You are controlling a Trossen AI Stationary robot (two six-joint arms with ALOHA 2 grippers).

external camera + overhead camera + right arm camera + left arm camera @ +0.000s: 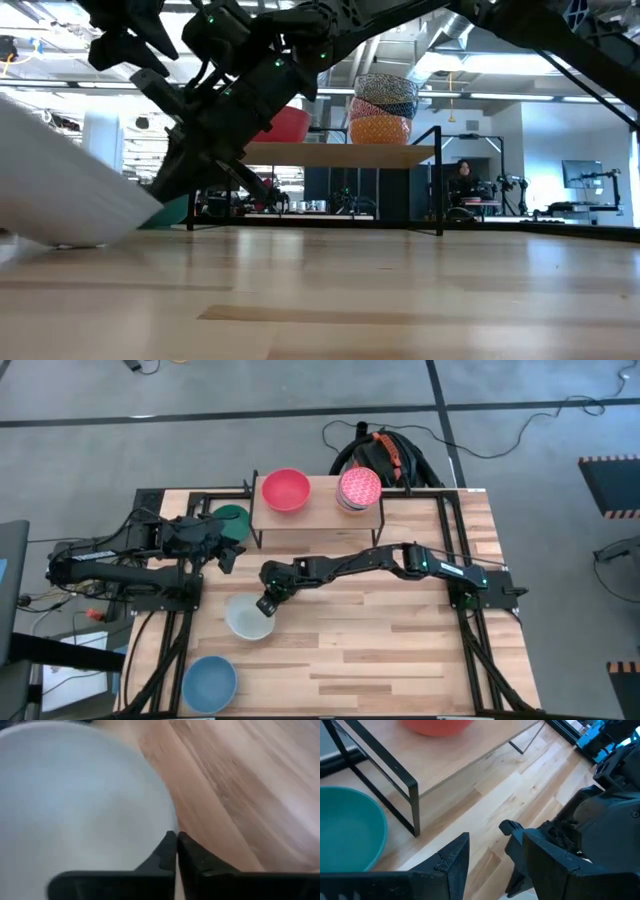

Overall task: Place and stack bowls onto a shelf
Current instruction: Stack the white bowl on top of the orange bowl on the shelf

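The shelf [318, 512] stands at the table's far middle. On it sit a red bowl [285, 490] and a stack of three bowls with a pink speckled one on top [359, 488]; the stack also shows in the low view [384, 108]. A green bowl [232, 518] rests on the table left of the shelf. My right gripper [268, 604] is shut on a cream-white bowl [247, 618] in front of the shelf. A blue bowl [210, 682] sits at the near left. My left gripper [231, 554] hangs open and empty next to the green bowl. My right gripper pinches the cream-white bowl's rim [169, 822] on its far right side, one finger inside the bowl and one outside. The fingers slant down from the far right. The bowl sits tilted [70, 190], with its base edge on the table and the held side low.
The green bowl [347, 827] and a black shelf leg [412, 805] lie close ahead of my left gripper. My right arm [380, 560] stretches across the table in front of the shelf. A dark bag [385, 455] lies behind the table.
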